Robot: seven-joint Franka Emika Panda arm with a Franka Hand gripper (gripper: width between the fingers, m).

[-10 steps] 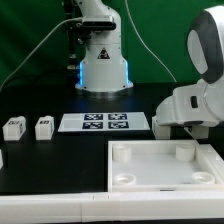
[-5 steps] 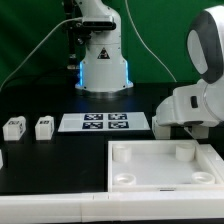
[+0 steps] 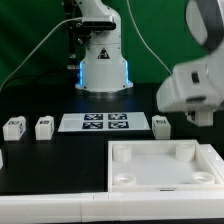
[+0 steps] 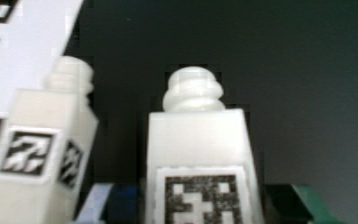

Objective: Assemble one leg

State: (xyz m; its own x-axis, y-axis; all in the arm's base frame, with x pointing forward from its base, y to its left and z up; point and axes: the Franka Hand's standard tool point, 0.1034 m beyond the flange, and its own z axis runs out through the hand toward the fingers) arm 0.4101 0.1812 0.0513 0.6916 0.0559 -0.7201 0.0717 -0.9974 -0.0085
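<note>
In the wrist view one leg [image 4: 201, 150], a white block with a rounded peg and a square tag, stands between my gripper's [image 4: 202, 205] fingertips [image 4: 119, 205]. The jaws are shut against its two sides. A second leg [image 4: 48, 135] is close beside it, toward the marker board [image 4: 19, 45]. In the exterior view my arm [image 3: 192, 88] is raised at the right and blurred. The held leg shows below it. The second leg [image 3: 161, 124] shows on the black table just past the marker board [image 3: 105, 122].
Two more legs [image 3: 14, 128] [image 3: 44, 127] stand at the exterior view's left. The large white square tray-like piece [image 3: 130, 150] with round corner sockets lies in front. The robot base [image 3: 103, 65] is at the back.
My arm has risen from its low place over the right-hand legs. This has uncovered the second leg beside the marker board. The other parts have not moved.
</note>
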